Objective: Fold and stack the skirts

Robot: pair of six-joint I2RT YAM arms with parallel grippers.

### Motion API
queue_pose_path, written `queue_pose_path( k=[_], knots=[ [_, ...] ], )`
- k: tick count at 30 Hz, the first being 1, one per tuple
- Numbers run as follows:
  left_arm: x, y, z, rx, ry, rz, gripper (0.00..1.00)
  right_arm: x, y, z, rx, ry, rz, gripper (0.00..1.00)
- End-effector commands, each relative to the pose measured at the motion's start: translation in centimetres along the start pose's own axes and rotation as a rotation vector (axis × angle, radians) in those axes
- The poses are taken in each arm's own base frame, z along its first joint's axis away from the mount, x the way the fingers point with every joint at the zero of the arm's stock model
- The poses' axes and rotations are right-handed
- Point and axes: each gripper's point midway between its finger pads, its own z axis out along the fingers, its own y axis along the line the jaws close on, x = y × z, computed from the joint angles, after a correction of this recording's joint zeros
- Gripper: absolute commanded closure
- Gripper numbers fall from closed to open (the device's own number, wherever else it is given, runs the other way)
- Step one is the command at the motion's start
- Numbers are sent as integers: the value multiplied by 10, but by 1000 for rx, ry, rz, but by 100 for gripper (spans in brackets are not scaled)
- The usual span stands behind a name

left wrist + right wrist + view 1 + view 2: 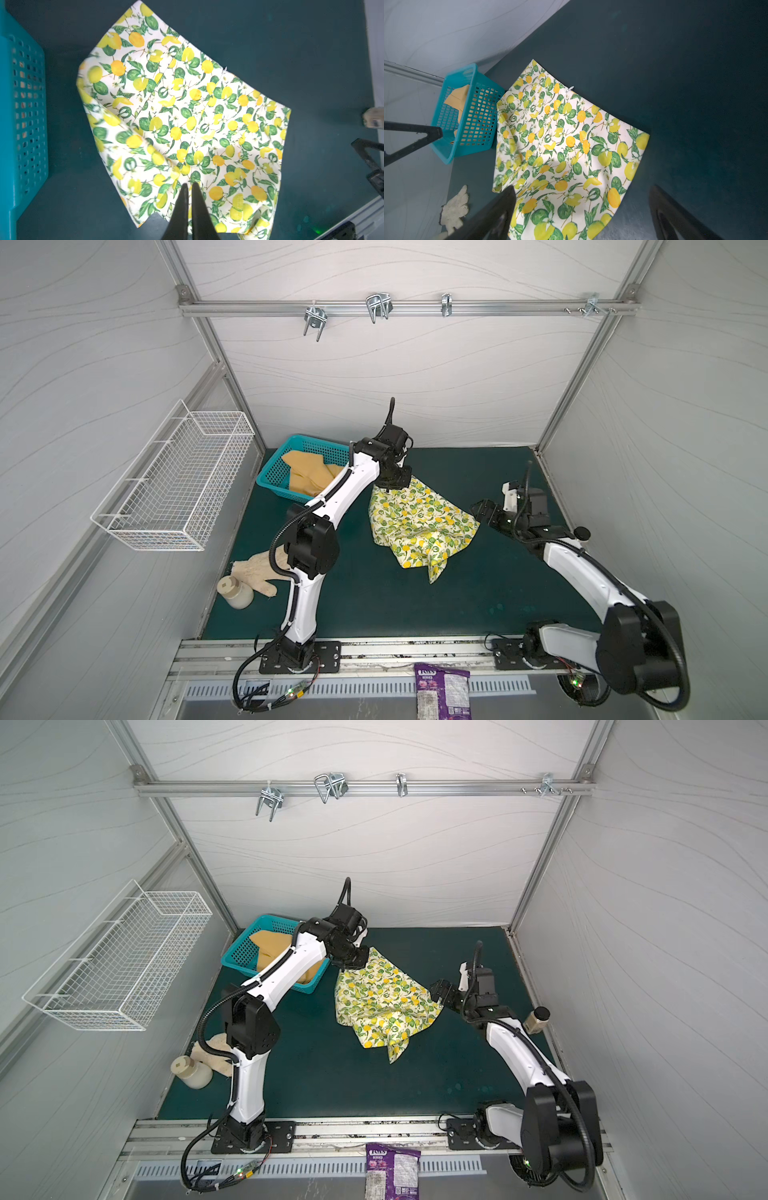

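Note:
The white skirt with lemons and green leaves (419,526) (382,1006) lies rumpled on the green mat in the middle. My left gripper (395,485) (190,184) is shut above its far edge beside the basket, with nothing between the fingers. That edge lies on the mat below the gripper, while the rest of the skirt (187,116) spreads over the mat. My right gripper (482,510) (582,188) stands open just off the right edge of the lemon skirt (560,145), holding nothing. The mustard-yellow skirt (307,472) (456,97) lies bunched in the teal basket, partly hidden by my left arm.
The teal basket (270,477) (25,104) stands at the back left. A beige glove (257,572) and a cream bottle (235,593) lie at the front left. A white wire basket (174,489) hangs on the left wall. A small jar (538,1017) sits by the right wall.

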Motion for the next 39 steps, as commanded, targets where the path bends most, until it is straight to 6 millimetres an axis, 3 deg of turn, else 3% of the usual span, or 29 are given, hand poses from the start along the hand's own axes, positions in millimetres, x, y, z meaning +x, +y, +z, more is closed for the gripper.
queue_pose_path(
  k=[1, 3, 6, 11, 15, 16, 20, 26, 31, 39],
  knots=[
    [-2, 8, -9, -34, -32, 9, 91, -11, 14, 19, -45, 8, -4, 1],
    [-4, 12, -12, -35, -45, -30, 89, -9, 13, 30, -52, 34, 2, 1],
    [-4, 4, -13, 23, -64, -66, 73, -5, 16, 43, -60, 69, 0, 1],
    [14, -13, -2, 160, -57, -164, 45, 2, 8, 67, -39, 122, 14, 1],
    [31, -22, 12, 249, -49, -235, 37, 14, -1, 82, -31, 172, 48, 1],
    [34, -23, 16, 259, -50, -244, 30, 17, -3, 86, -32, 182, 58, 1],
    [52, -27, 37, 248, -9, -249, 27, 30, -15, 99, -7, 226, 87, 1],
    [66, -33, 63, 228, 25, -251, 27, 46, -43, 101, 81, 246, 141, 1],
    [66, -24, 85, 177, 56, -252, 27, 52, -60, 90, 131, 234, 192, 1],
    [60, -11, 123, 70, 130, -211, 27, 50, -68, 58, 137, 158, 259, 1]
  ],
)
